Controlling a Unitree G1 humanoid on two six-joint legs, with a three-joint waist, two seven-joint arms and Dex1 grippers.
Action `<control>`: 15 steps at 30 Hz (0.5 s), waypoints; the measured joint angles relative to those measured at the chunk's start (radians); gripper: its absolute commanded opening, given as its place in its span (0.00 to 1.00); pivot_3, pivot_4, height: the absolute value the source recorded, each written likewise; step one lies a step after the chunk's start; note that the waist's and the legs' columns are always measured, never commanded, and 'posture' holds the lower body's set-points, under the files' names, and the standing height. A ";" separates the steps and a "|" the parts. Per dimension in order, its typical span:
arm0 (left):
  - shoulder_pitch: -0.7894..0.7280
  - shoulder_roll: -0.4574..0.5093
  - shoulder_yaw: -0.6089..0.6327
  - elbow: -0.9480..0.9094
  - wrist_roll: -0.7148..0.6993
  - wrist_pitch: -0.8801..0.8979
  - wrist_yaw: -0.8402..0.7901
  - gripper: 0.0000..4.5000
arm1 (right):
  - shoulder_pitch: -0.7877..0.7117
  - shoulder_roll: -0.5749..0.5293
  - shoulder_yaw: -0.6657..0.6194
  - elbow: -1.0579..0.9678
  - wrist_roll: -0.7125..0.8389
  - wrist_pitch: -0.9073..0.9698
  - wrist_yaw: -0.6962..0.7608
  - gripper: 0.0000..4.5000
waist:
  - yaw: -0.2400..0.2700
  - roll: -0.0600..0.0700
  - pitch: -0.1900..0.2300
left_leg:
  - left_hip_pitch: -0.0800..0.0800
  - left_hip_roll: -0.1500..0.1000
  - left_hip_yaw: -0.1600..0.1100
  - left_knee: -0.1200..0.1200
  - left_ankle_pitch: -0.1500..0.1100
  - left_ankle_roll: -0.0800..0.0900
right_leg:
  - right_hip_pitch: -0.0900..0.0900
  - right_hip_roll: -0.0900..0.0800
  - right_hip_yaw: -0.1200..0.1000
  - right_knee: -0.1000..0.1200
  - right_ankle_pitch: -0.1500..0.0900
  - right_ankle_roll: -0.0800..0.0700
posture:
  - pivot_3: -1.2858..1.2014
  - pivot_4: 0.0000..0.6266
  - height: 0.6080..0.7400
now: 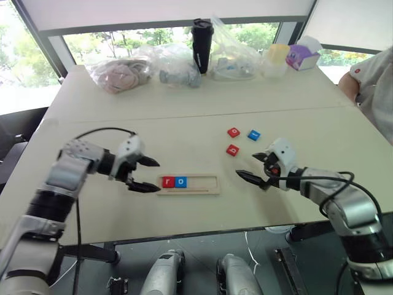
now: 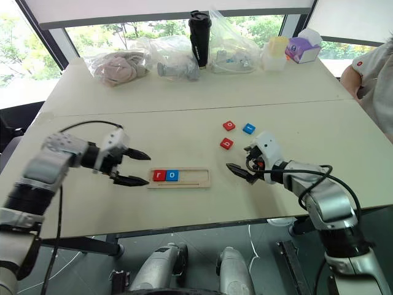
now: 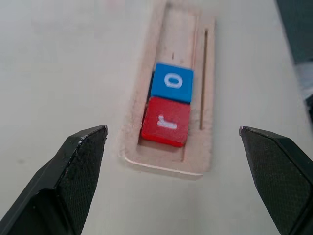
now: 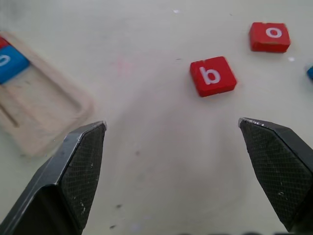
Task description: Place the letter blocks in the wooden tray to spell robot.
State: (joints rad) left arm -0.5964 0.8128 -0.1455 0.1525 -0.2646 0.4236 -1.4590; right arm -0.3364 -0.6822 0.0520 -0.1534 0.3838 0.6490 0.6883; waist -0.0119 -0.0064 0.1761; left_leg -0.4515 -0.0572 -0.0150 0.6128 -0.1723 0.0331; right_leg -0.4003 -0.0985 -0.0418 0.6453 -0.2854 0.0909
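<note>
Tray point(image 1: 202, 186) loaded with red "r" block point(image 1: 167, 181) and blue "o" block point(image 1: 180, 181) at its left end.
Left gripper point(image 1: 145, 175) and right gripper point(image 1: 256, 168) are held spread, empty; red "b" block point(image 4: 212, 76) lies on the table point(image 1: 184, 141).

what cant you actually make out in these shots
- The letter on the loose blue block: too small in the eye views; cut off by the picture's edge in the right wrist view.
- Contents of the plastic bags at the table's far side: crumpled plastic blurs them.
- The wooden tray's far end in the right wrist view: cut off by the edge, so the red r block barely shows there.
- The person: mostly cut off by the eye views' edge.
</note>
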 measured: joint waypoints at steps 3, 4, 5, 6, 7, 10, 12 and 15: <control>0.030 0.043 0.051 -0.088 -0.041 0.072 0.024 0.99 | -0.116 0.035 0.054 0.186 -0.062 -0.100 0.060 1.00 | -0.002 0.000 0.000 | 0.000 0.000 0.001 0.000 0.000 0.000 | 0.000 0.000 0.000 0.000 0.000 0.001 | 0.52 0.24 1.00; 0.043 0.050 0.068 -0.113 -0.056 0.098 0.040 0.99 | -0.144 0.042 0.071 0.243 -0.080 -0.133 0.081 1.00 | -0.002 0.000 0.000 | 0.000 0.000 0.001 0.000 0.000 0.000 | 0.000 0.001 0.000 0.001 0.001 0.003 | 0.52 0.24 1.00; 0.056 0.051 0.091 -0.134 -0.074 0.126 0.058 0.99 | -0.167 0.050 0.085 0.293 -0.098 -0.161 0.097 1.00 | -0.002 0.000 0.000 | 0.000 0.000 0.001 0.000 0.000 0.000 | 0.000 0.001 0.000 0.002 0.001 0.003 | 0.52 0.24 1.00; 0.075 0.052 0.123 -0.164 -0.099 0.163 0.084 0.99 | -0.196 0.067 0.096 0.357 -0.117 -0.190 0.111 1.00 | -0.001 0.000 0.000 | 0.000 0.000 0.001 0.000 0.000 0.000 | 0.000 0.001 0.000 0.002 0.002 0.003 | 0.52 0.24 1.00; 0.092 0.052 0.149 -0.195 -0.123 0.196 0.107 0.99 | -0.218 0.084 0.106 0.411 -0.134 -0.215 0.124 1.00 | -0.001 0.001 0.001 | 0.000 0.000 0.001 0.000 0.000 0.000 | 0.000 0.001 0.000 0.002 0.002 0.003 | 0.52 0.24 1.00; 0.155 0.059 0.199 -0.287 -0.170 0.265 0.164 0.99 | -0.267 0.117 0.121 0.534 -0.162 -0.274 0.164 1.00 | -0.001 0.001 0.001 | 0.001 0.000 0.002 0.000 0.000 0.000 | 0.000 0.001 0.001 0.002 0.002 0.003 | 0.52 0.24 1.00; 0.192 0.055 0.215 -0.325 -0.185 0.292 0.213 0.99 | -0.304 0.128 0.121 0.601 -0.175 -0.303 0.187 1.00 | -0.002 0.001 0.001 | 0.003 0.000 0.002 0.000 0.000 0.000 | 0.001 0.001 0.002 0.003 0.002 0.003 | 0.52 0.24 1.00; 0.232 0.039 0.256 -0.372 -0.207 0.326 0.296 1.00 | -0.358 0.170 0.122 0.704 -0.211 -0.359 0.195 0.94 | -0.002 0.001 0.001 | 0.006 0.000 0.002 0.000 -0.001 -0.002 | 0.002 0.001 0.002 0.004 0.002 0.003 | 0.52 0.24 1.00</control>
State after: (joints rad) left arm -0.3647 0.8516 0.1103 -0.2191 -0.4719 0.7499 -1.1626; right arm -0.6949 -0.5122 0.1742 0.5510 0.1726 0.2897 0.8836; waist -0.0142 -0.0056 0.1769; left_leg -0.4454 -0.0571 -0.0128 0.6129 -0.1731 0.0312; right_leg -0.3979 -0.0972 -0.0398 0.6489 -0.2835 0.0940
